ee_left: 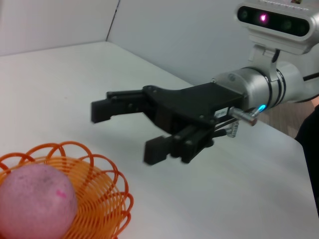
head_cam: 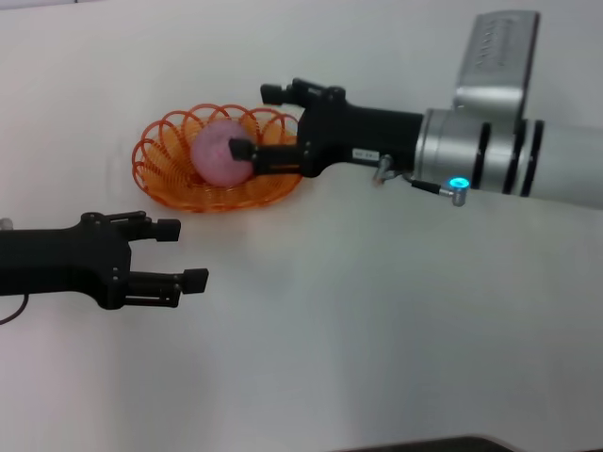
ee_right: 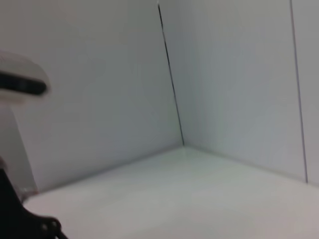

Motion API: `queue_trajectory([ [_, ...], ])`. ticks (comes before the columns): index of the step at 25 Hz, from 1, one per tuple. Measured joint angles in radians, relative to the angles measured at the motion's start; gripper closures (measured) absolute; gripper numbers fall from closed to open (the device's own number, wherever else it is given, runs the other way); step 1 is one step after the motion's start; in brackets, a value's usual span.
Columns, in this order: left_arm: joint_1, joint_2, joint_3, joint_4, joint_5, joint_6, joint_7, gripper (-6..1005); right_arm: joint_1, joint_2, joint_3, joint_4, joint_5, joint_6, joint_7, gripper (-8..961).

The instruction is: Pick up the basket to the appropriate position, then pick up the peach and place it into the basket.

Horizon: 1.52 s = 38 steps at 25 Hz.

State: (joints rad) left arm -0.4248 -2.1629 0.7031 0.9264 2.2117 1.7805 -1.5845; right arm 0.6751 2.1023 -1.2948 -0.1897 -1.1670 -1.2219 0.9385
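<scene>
The orange wire basket [head_cam: 168, 185] stands on the white table at the far middle-left. The pink peach [head_cam: 213, 151] lies inside it. My right gripper [head_cam: 256, 122] is open and empty, raised over the basket's right end; one fingertip overlaps the peach in the head view. The left wrist view shows the right gripper [ee_left: 128, 132] hanging clear of the peach [ee_left: 35, 201] and the basket [ee_left: 117, 185], touching neither. My left gripper [head_cam: 181, 254] is open and empty, nearer to me than the basket. The right wrist view shows of these only part of my left gripper.
The white table [head_cam: 377, 311] spreads around the basket with nothing else on it. White walls meet in a corner behind the table [ee_right: 172, 99]. My right forearm [head_cam: 509, 155] reaches in from the right.
</scene>
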Motion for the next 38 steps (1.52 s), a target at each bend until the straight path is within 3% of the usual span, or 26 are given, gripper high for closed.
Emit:
queue_trajectory([
  [12,0.0,0.001,-0.015,0.0,-0.058,-0.008,0.017,108,-0.21,-0.023,0.117,-0.305,0.016,-0.153,0.109,-3],
  [13,-0.001,0.001,-0.017,0.0,-0.063,-0.009,0.017,108,-0.247,-0.031,0.12,-0.386,-0.02,-0.157,0.179,-4],
  [17,0.0,0.003,-0.019,0.002,-0.072,-0.01,0.018,108,-0.293,-0.052,0.122,-0.511,-0.117,-0.174,0.302,-4],
  [22,0.0,0.003,-0.02,0.004,-0.073,-0.01,0.016,108,-0.317,-0.082,0.185,-0.673,-0.363,-0.304,0.513,-3],
  [23,0.001,0.003,-0.02,0.004,-0.074,-0.01,0.016,109,-0.311,-0.083,0.242,-0.719,-0.481,-0.369,0.586,-3],
  [28,0.003,0.003,-0.021,0.005,-0.078,-0.01,0.016,109,-0.299,-0.078,0.333,-0.78,-0.671,-0.494,0.654,-3],
  [38,0.013,0.003,-0.047,0.011,-0.099,-0.01,0.023,108,-0.375,-0.065,0.524,-0.796,-0.688,-0.607,0.575,-4],
])
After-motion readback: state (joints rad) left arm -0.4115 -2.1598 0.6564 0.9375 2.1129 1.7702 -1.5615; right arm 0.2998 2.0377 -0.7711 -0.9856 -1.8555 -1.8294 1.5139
